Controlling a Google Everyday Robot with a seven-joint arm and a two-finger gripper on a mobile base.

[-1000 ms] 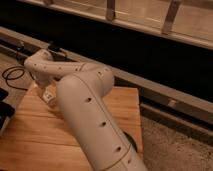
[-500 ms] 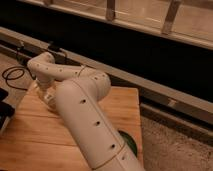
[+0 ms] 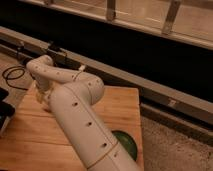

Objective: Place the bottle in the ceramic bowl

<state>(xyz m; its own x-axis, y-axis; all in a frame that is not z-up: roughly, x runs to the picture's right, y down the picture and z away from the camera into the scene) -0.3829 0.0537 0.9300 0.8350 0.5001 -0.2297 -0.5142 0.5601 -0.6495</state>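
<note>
Gripper [image 3: 46,100] is over the far-left part of the wooden table [image 3: 127,107]. It points down at the boards, tucked under the bent wrist and just beside the big white arm [image 3: 82,125] that cuts diagonally across the view. It's partly spread, but can't tell if it's pinching anything — the wrist and arm cover that end. Bottle: can't make it out anywhere in view, so its place is unknown. Ceramic bowl [image 3: 126,143] is well apart from the gripper, to its right and much nearer the camera, by the table's near-right corner. Only 1 dark-green glossy slice of it shows; the rest is behind the arm. Left of the gripper, off the table edge, a black cable [image 3: 11,75] loops on the floor. A dark object [image 3: 4,112] pokes in at the frame edge, nearer the camera than the cable. Behind the gripper, a grey metal rail [image 3: 150,87] runs across the view, with 1 black bracket [image 3: 56,51] on it just above the wrist.
</note>
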